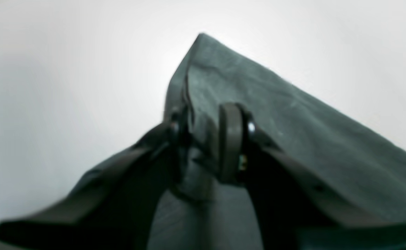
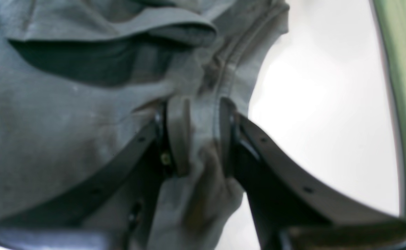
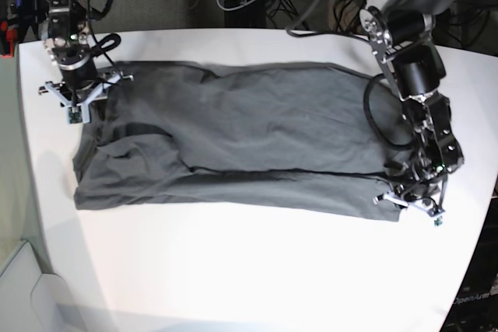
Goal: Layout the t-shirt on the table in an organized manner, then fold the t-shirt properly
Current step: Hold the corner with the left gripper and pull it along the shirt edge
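Both grippers — left gripper (image 1: 206, 139), right gripper (image 2: 199, 135) — hover over t-shirt (image 3: 249, 141).

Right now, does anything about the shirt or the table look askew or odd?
The t-shirt lies spread lengthwise on the table, but not flat: a long fold ridge runs along its near side, and cloth bunches in wrinkles near the right end effector. Both end effectors hover over cloth at opposite ends. No damage shows.

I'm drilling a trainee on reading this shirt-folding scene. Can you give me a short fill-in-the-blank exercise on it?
1. The t-shirt lies spread on a ___ table.
2. Cloth lies below the fingers of the right pincer and the ___ pincer.
3. In the base view, the left pincer is at the shirt's ___ corner.

Missing words: white; left; lower right
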